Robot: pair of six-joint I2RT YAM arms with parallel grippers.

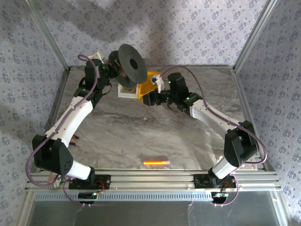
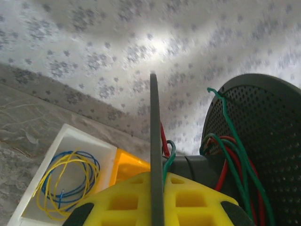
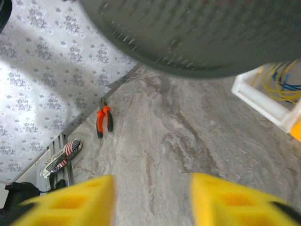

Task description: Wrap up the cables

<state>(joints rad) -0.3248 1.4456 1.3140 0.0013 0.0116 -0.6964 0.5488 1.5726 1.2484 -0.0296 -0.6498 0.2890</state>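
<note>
Pinching spool (image 2: 263, 141) by its flange in left gripper (image 2: 156, 188), holding right gripper (image 3: 151, 197) wide open, empty. Probably wanting to be grabbing spool's other side with right gripper.

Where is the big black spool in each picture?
Top external: black spool at the back middle, just above the white tray.
Left wrist: centre and right, one disc edge-on between the yellow fingers.
Right wrist: across the top edge.
Shared landmark: the white tray, lower left in left wrist, right edge in right wrist.
</note>
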